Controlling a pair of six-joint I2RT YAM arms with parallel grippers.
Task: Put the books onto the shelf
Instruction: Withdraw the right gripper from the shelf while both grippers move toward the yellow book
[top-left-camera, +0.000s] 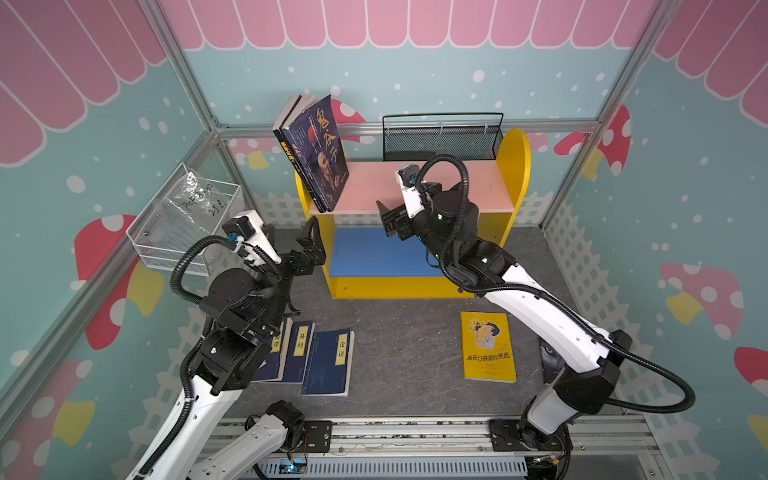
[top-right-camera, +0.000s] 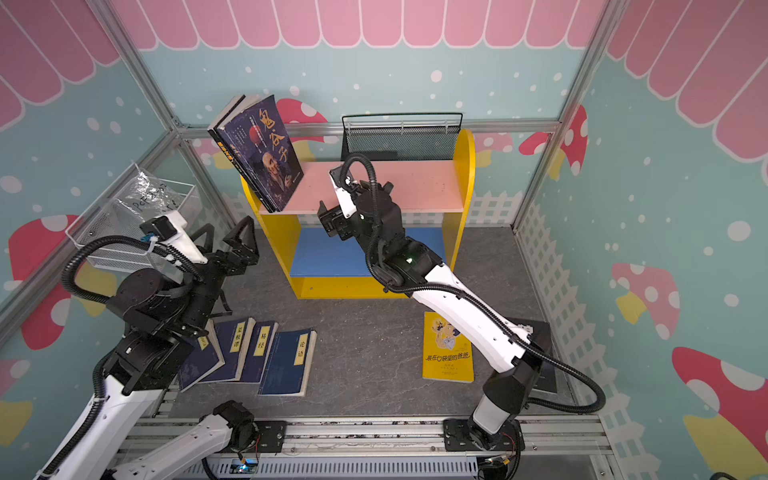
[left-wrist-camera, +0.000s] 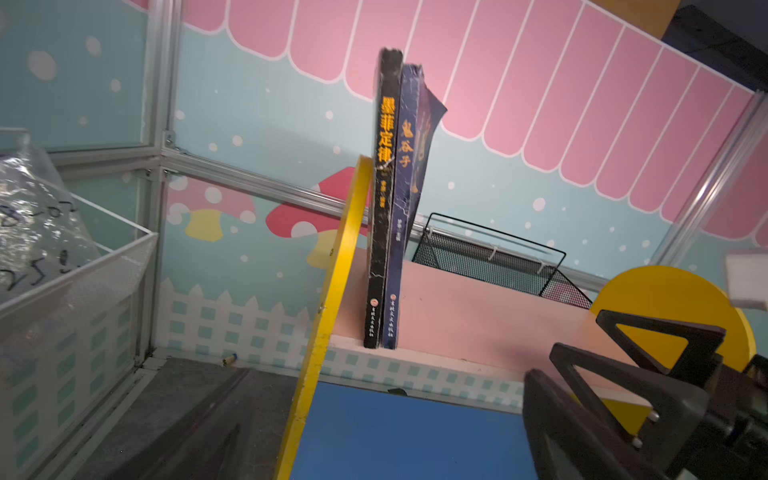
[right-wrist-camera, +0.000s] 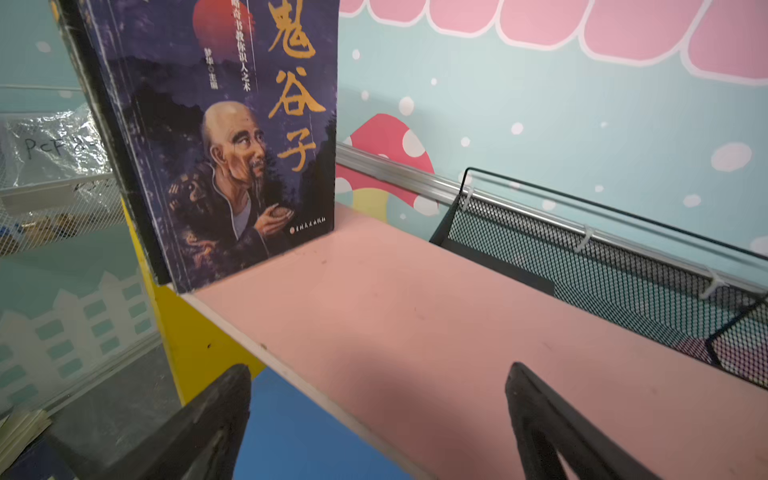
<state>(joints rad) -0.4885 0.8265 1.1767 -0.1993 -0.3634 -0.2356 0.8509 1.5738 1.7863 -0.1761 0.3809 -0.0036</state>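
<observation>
Two books, one black and one with a dark portrait cover, stand leaning at the left end of the shelf's pink board. Several navy books lie on the floor under my left arm. A yellow book and a black one lie by my right arm. My left gripper hangs open and empty left of the shelf. My right gripper is open and empty at the pink board's front edge.
A black mesh basket stands behind the shelf. A white wire basket holding a plastic bag hangs on the left wall. Frame posts and walls close in three sides.
</observation>
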